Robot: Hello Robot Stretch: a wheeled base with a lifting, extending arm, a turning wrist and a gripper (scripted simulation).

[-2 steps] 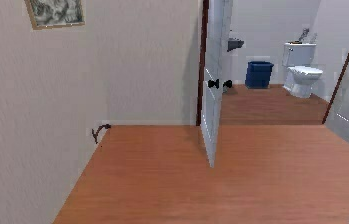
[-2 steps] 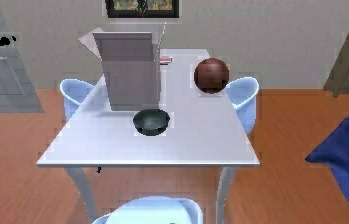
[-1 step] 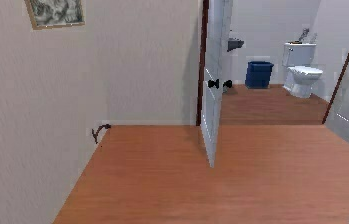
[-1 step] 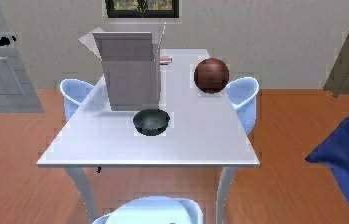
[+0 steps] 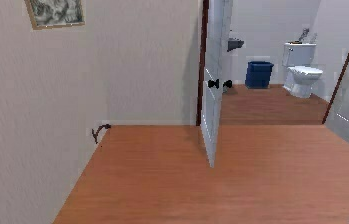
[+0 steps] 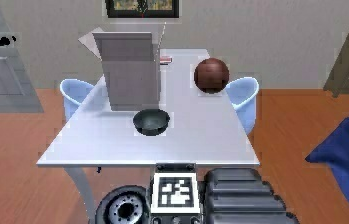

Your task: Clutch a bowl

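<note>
- The bowl (image 6: pixel 152 122) sits on the table (image 6: pixel 82 140), near the middle of its near edge.
- A box (image 6: pixel 130 72) stands on the table just behind the bowl, toward the far left corner.
- A ball (image 6: pixel 211 74) rests near the table's far right corner.
- One chair (image 6: pixel 77 95) stands at the table's left edge and a second chair (image 6: pixel 246 95) at its right edge.
- A picture (image 6: pixel 144 7) hangs on the wall beyond the table's far edge.
- In the forward view, a door (image 5: pixel 214 80) stands ajar; beyond it, a bin (image 5: pixel 259 73) lies left of a toilet (image 5: pixel 303 72).

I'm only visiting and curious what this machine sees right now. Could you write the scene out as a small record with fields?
surface: white table
target: dark bowl on the table, in front of the box
container: open cardboard box
round thing: brown ball, right of the box
seats: pale blue chairs, one at each side
ahead: open door; toilet and blue bin beyond
</note>
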